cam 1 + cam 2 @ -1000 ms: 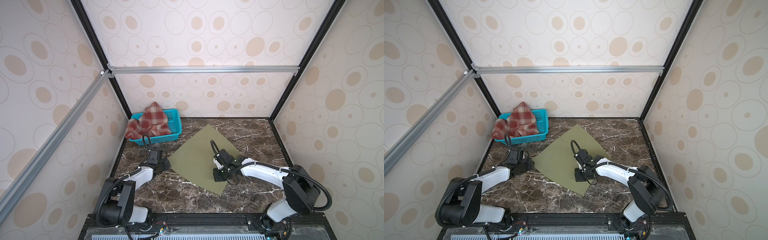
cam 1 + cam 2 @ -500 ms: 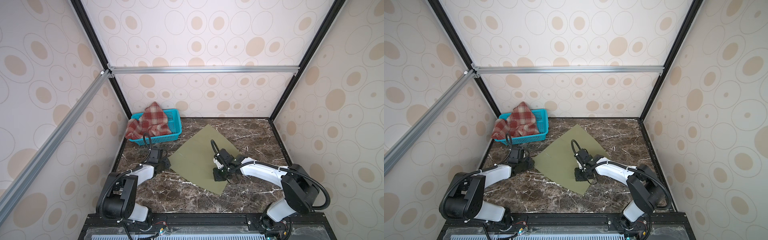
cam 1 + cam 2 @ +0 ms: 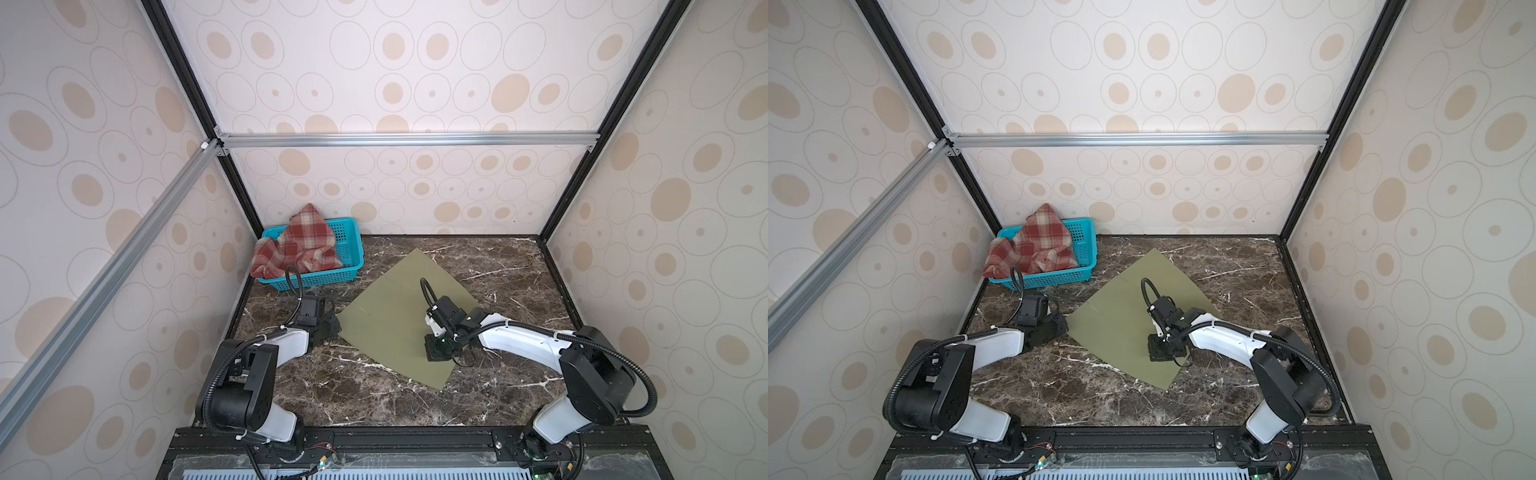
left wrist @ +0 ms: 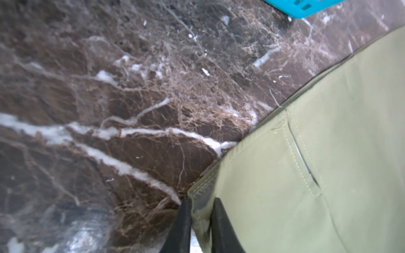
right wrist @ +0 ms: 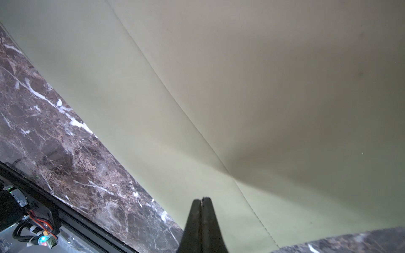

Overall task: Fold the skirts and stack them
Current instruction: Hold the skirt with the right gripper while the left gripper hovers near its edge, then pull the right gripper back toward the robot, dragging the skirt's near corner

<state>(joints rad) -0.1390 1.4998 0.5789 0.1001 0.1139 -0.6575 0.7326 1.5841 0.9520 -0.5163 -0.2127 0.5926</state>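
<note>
- Now my left end effector (image 4: 201, 200) is closing on the olive skirt (image 4: 328, 142) at its corner, against the table (image 4: 109, 109).
- My right end effector (image 5: 201, 199), fingers together, rests tip-down on that skirt.

A teal basket (image 3: 318, 281) stands at the far left corner of the marble tabletop (image 3: 503, 291).

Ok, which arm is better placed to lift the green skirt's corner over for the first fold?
Left. The left hand has a corner of the olive-green skirt between its fingers, so it could probably lift once they close. The right hand is shut over flat cloth, holding nothing.
</note>
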